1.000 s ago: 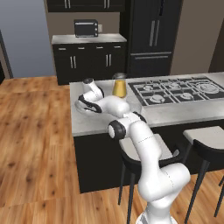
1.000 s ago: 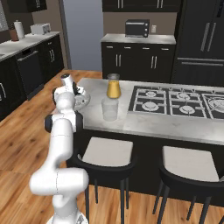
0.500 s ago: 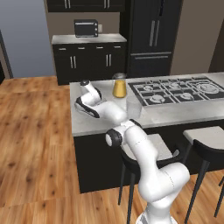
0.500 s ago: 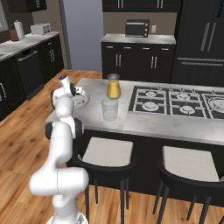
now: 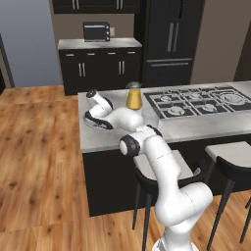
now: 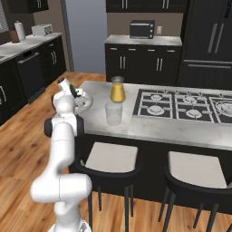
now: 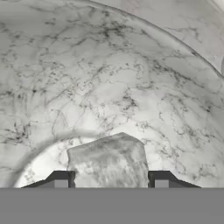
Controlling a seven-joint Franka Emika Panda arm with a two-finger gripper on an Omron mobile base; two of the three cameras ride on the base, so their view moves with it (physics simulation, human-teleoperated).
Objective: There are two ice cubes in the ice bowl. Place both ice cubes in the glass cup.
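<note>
In the hand view a whitish translucent ice cube (image 7: 107, 157) lies on the floor of the ice bowl (image 7: 131, 65). My gripper (image 7: 111, 181) has one fingertip against each side of the cube. From the base, the hand reaches down into the wide shallow ice bowl (image 5: 90, 122) (image 6: 87, 101) at the island counter's left end. The glass cup (image 5: 149, 116) (image 6: 113, 113), a clear tumbler, stands upright on the counter to the bowl's right, apart from it. A second ice cube is not discernible.
A jar (image 5: 133, 96) (image 6: 117, 89) with orange-yellow contents stands behind the cup. The gas cooktop (image 5: 196, 100) (image 6: 181, 104) takes up the counter's right part. Two dark stools (image 6: 111, 156) stand in front of the island, near the counter's front edge.
The hand has dropped lower into the bowl, and the jaws have closed from wide open onto the cube's sides. Bowl, cup and jar have stayed put.
</note>
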